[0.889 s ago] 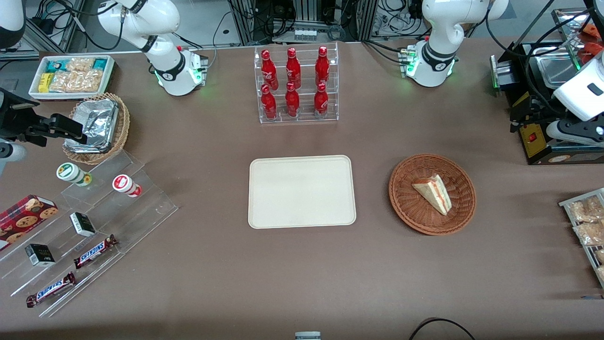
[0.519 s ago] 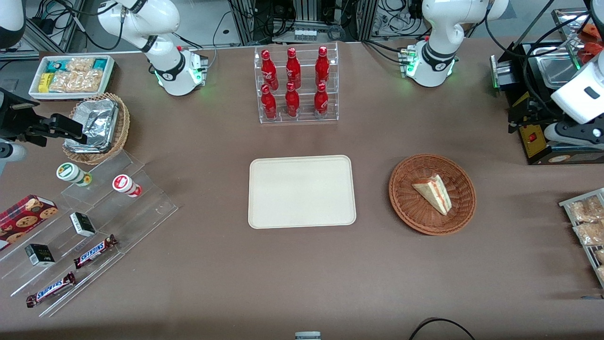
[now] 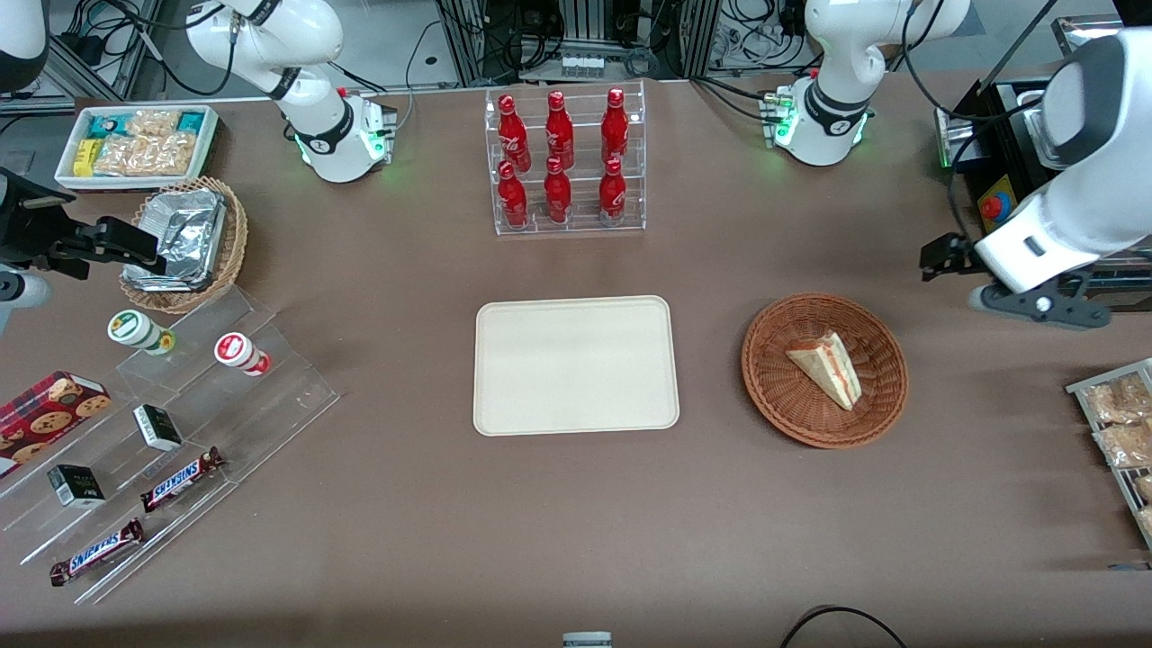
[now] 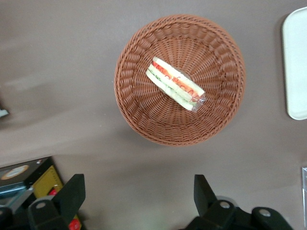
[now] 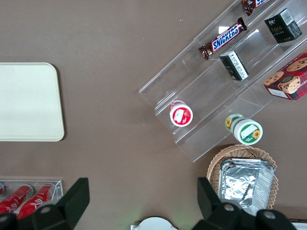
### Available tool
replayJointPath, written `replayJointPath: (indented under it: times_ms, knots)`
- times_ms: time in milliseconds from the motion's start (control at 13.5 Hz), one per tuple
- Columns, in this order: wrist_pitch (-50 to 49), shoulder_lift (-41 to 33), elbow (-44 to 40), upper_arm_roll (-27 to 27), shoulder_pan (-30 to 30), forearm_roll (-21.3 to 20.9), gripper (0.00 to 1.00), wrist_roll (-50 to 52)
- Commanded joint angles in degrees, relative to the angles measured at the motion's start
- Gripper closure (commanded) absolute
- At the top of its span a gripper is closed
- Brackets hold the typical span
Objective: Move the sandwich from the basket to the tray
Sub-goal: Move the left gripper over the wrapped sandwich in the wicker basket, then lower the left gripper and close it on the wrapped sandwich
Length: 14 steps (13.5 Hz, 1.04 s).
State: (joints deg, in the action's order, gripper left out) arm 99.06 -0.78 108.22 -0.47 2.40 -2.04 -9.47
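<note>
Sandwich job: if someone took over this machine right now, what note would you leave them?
Gripper: open, empty, above bare table beside the round reddish-brown wicker basket, toward the working arm's end.
Triangular white-bread sandwich with red and green filling: lying in the basket, untouched.
Flat cream rectangular tray: mid-table, beside the basket, nothing on it.
Done: nothing yet.
Left: move over the sandwich, come down, grip it, lift, carry it to the tray, release.

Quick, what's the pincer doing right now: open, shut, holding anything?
Pincer: open, holding nothing, high above the table beside the basket, toward the working arm's end; the sandwich lies in the basket.
</note>
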Motion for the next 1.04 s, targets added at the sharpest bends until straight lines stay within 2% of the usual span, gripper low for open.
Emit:
replayJointPath:
  times_ms: [0, 444, 963]
  knots:
    - [6.6, -2.1, 8.2, -0.4, 0.1, -0.2, 0.00, 5.1]
    - [20.3, -1.3, 18.0, -5.1, 0.1, -0.2, 0.00, 22.0]
    - [29.4, 5.2, 18.3, -8.4, 0.1, -0.2, 0.00, 49.1]
